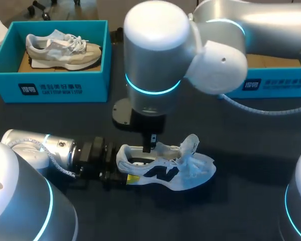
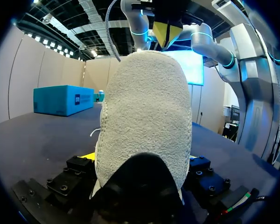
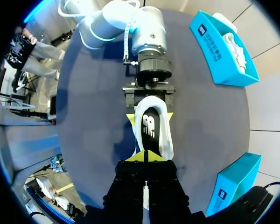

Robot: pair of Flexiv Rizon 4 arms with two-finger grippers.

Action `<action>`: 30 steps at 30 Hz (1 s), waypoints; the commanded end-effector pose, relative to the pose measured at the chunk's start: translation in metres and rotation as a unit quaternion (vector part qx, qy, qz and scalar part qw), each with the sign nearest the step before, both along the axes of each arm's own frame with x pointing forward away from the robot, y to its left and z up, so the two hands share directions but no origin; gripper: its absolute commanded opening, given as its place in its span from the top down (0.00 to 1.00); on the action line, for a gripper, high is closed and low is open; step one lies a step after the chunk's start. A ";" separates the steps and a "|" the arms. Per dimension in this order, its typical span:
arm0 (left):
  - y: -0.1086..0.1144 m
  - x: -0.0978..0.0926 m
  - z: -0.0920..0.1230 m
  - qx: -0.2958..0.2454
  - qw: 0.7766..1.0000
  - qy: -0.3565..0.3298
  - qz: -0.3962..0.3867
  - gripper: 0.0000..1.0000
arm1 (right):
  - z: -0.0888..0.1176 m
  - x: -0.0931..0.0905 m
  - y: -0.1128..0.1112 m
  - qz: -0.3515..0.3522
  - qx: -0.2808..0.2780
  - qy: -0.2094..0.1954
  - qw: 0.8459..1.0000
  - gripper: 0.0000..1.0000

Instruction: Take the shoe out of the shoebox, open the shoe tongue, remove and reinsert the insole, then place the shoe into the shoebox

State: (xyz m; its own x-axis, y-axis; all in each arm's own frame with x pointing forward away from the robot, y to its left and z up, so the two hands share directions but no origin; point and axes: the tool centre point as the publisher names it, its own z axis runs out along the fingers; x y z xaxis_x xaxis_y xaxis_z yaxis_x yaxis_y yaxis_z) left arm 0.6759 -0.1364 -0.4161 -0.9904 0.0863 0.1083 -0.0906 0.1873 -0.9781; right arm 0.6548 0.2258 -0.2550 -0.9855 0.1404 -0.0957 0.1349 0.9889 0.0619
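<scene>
A white sneaker [image 1: 175,168] with dark side lettering lies on the dark table, toe to the right and laces loose. My left gripper [image 1: 124,173] comes in low from the left and is shut on the heel, one yellow tip on each side, as the right wrist view shows [image 3: 150,116]. The fuzzy heel [image 2: 144,116] fills the left wrist view. My right gripper [image 1: 148,146] points straight down at the shoe's opening, its yellow tips [image 3: 145,157] pressed together well above the shoe, with nothing seen between them.
A teal shoebox [image 1: 55,88] at the back left holds a beige sneaker [image 1: 60,49]. A second teal box [image 1: 276,88] stands at the back right, partly behind my right arm. A grey cable [image 1: 261,109] lies in front of it.
</scene>
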 end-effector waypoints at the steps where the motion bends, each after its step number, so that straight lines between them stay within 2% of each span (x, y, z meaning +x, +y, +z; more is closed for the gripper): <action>1: 0.001 0.000 0.001 0.000 1.000 0.000 0.001 1.00 | -0.013 0.003 0.016 0.013 -0.012 0.006 1.000 1.00; 9: 0.001 0.000 0.001 0.000 1.000 0.000 0.001 1.00 | -0.047 0.008 0.030 0.033 -0.001 -0.005 0.999 1.00; 19: 0.001 0.000 0.001 0.000 1.000 0.000 0.001 1.00 | -0.066 0.012 0.030 0.046 -0.011 -0.037 0.998 1.00; 30: 0.001 0.000 0.001 0.000 1.000 0.000 0.001 1.00 | -0.091 0.022 0.024 0.049 -0.006 -0.040 0.998 1.00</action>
